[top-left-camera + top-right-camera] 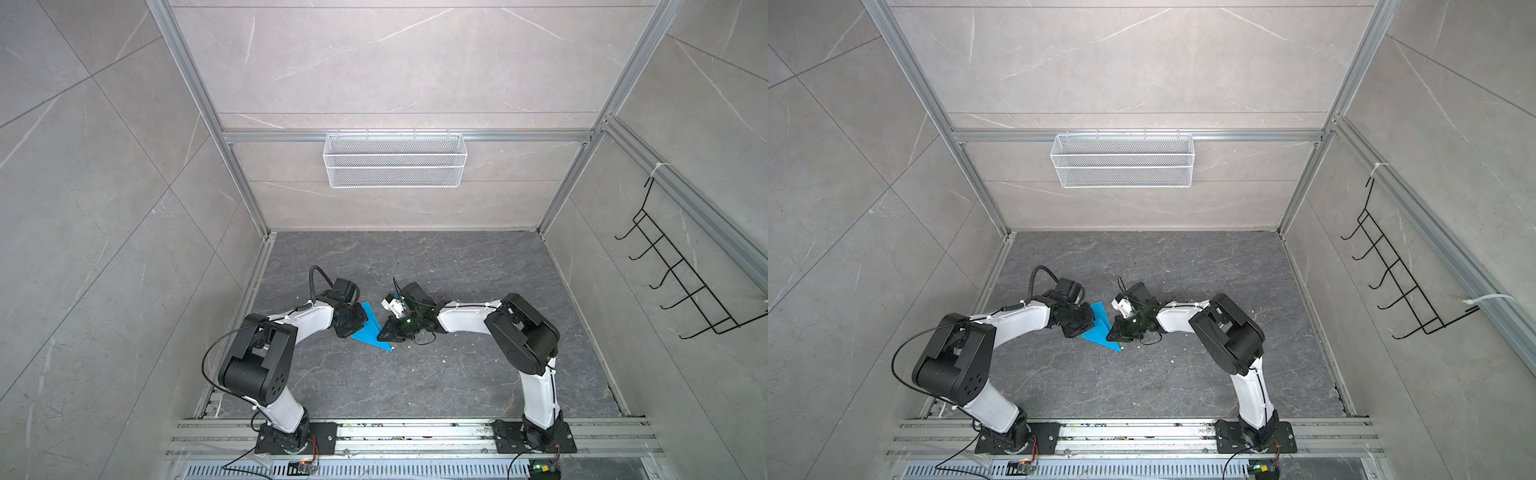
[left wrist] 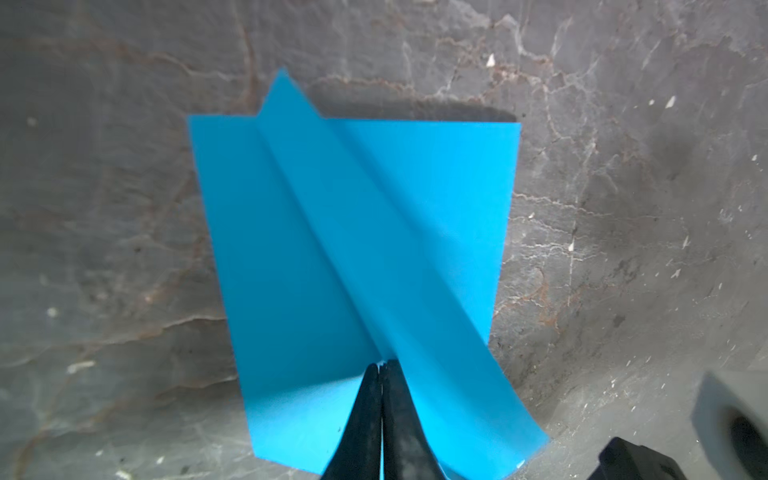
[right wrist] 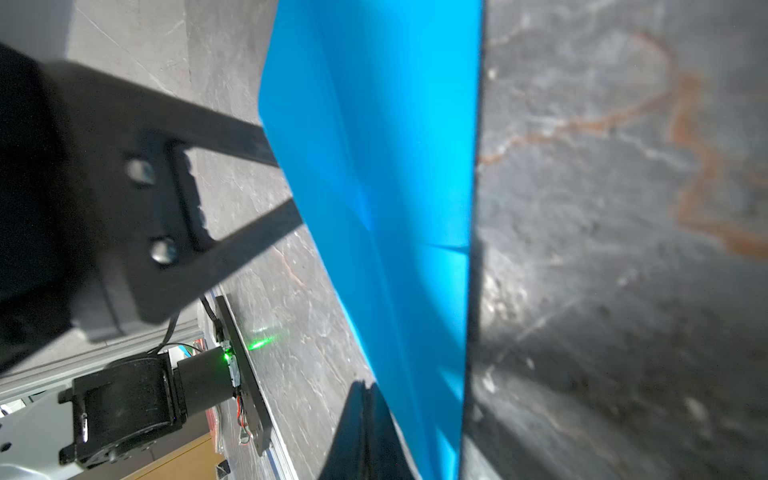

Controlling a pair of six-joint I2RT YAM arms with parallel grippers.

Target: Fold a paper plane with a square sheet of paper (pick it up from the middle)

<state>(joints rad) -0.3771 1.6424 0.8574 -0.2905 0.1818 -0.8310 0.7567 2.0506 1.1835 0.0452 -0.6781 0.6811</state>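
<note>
Left claw [image 2: 380,365] pinches paper plane [image 2: 316,249] shut; right claw [image 3: 365,388] closed, touching it.

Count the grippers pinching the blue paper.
2. The left gripper is shut on the paper at its left side, the right gripper at its right side. No others are in view.

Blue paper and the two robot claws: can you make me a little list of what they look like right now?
blue paper: partly folded, raised ridge along its middle, not a plane yet
place: on the dark table between the arms, one flap curling up
left gripper: shut, pinching the ridge at the paper's edge
right gripper: shut, right beside the paper; a hold on it is not clear
wire basket: hanging on the back wall
</note>
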